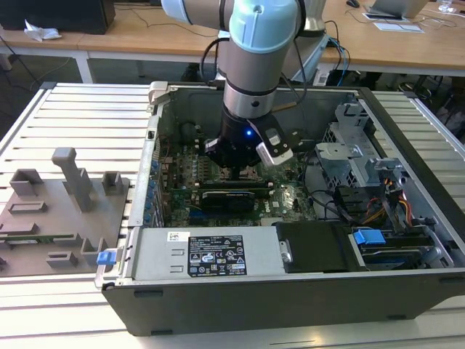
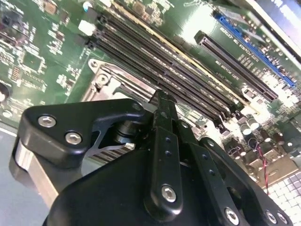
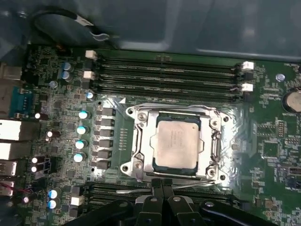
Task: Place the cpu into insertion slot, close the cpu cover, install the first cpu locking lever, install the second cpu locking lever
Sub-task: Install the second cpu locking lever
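The cpu (image 3: 175, 142), a dull silver square, lies flat in the insertion slot, which it hides. The cpu cover (image 3: 143, 141), a silvery frame, lies down around it with the chip showing through its window. A thin metal lever (image 3: 197, 182) runs along the cover's edge nearest my fingertips. My gripper (image 3: 162, 184) hangs over that edge with its black fingers pressed together and nothing visible between them. In the second wrist view the gripper (image 2: 162, 96) points down at a corner of the socket frame (image 2: 101, 79). In the exterior view the gripper (image 1: 240, 171) is low inside the open computer case (image 1: 290, 305).
Long black memory slots (image 3: 169, 75) lie on the far side of the socket, and more run close under my fingers. A black graphics card (image 1: 229, 200), the power supply (image 1: 211, 254), a drive cage (image 1: 356, 153) and cables crowd the case. A grey fixture tray (image 1: 58, 211) sits at the exterior view's left.
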Controlling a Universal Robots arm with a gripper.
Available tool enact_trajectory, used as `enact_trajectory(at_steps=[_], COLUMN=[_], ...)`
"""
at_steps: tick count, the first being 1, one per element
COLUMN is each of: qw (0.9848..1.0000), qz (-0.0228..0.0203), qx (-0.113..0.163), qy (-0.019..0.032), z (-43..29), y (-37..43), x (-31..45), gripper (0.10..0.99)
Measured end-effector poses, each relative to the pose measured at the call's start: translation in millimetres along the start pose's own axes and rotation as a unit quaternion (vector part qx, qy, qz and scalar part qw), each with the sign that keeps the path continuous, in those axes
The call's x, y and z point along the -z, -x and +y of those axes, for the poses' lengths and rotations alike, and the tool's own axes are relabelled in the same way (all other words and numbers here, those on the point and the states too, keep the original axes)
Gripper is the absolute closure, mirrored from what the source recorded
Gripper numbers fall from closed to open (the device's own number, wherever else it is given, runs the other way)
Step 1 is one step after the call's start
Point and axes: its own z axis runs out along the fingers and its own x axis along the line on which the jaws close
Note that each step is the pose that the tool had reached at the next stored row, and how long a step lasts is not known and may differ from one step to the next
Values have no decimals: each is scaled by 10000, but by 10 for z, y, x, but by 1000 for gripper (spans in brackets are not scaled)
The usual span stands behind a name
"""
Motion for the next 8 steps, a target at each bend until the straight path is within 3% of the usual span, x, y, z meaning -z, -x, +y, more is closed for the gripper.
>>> enact_trajectory(at_steps=[8], qw=[9999], qz=[9], qx=[131], qy=[42], z=[-14], y=[-188], x=[-25], gripper=[980])
